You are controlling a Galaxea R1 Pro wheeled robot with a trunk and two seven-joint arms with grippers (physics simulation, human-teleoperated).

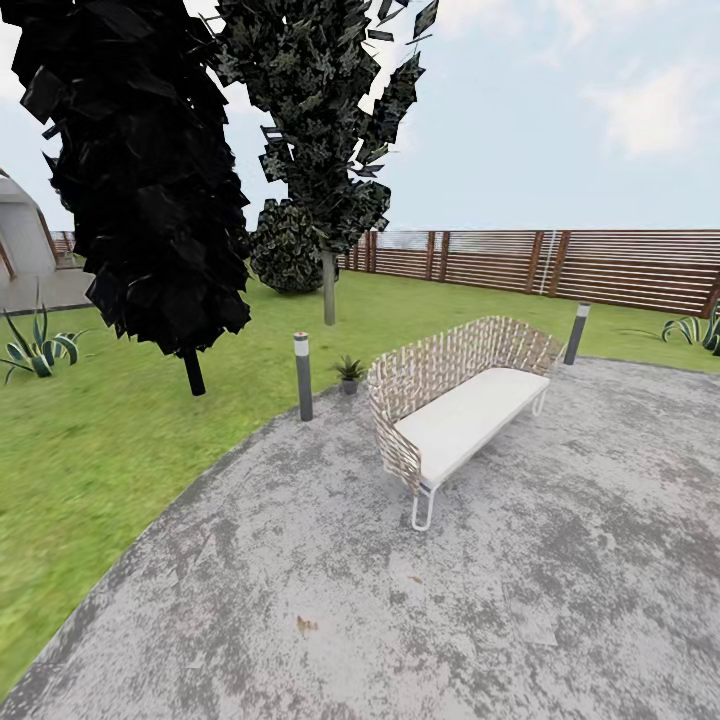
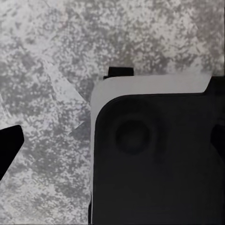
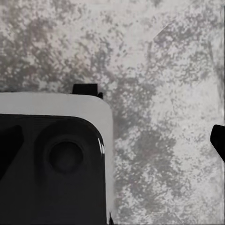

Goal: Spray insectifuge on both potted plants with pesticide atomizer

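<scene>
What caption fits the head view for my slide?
Garden patio with a wicker bench, one small potted plant beside a grey bollard lamp, fence behind.

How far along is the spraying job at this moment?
Nothing looks done yet. The head view faces the paved patio and wicker bench, with one small potted plant by a grey bollard lamp at the lawn's edge. Both wrist views look down on paving. Finding the atomizer, picking it up and spraying remain.

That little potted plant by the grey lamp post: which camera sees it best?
The head view. The potted plant stands on the paving at the patio's edge, between the lamp post and the wicker bench. Both wrist views look down at mottled paving, not the plant.
</scene>
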